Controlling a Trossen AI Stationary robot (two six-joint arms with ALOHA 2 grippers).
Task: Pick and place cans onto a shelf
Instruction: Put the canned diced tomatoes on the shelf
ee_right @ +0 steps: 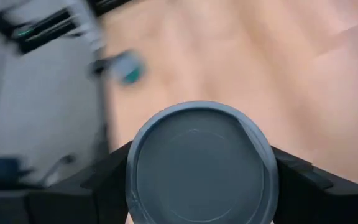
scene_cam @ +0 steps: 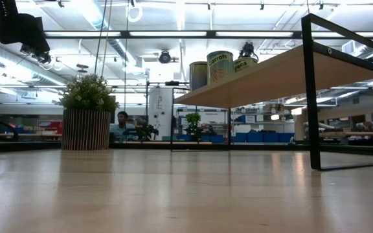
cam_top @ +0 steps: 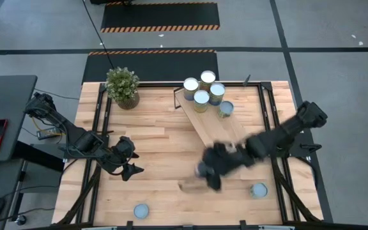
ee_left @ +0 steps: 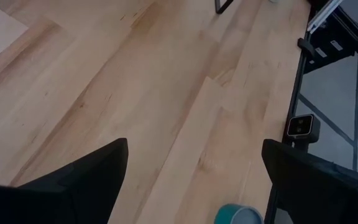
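The shelf point(cam_top: 217, 122) lies slantwise at the table's far middle and carries several cans point(cam_top: 201, 98); three of them show in the low view point(scene_cam: 219, 66). My right gripper point(cam_top: 204, 171) is near the table's middle, just off the shelf's near end, shut on a blue-grey can point(ee_right: 201, 165). My left gripper point(cam_top: 131, 167) is open and empty over the table's left half. One loose can point(cam_top: 141, 211) stands upright on the table near the front edge, also showing in the left wrist view point(ee_left: 238, 214). Another loose can point(cam_top: 259, 190) stands at the front right. My right gripper pinches the blue-grey can between its two fingers point(ee_right: 104, 183), one on each opposite side of the can's round wall point(ee_right: 132, 180). The can's round end point(ee_right: 197, 168) faces back toward the wrist camera. The blurred tabletop shows beyond the can.
A potted plant point(cam_top: 122, 87) stands at the table's far left corner, also in the low view point(scene_cam: 88, 113). Black frame rails point(cam_top: 98, 128) run along the table's left and right sides. Bare wood lies between the two arms.
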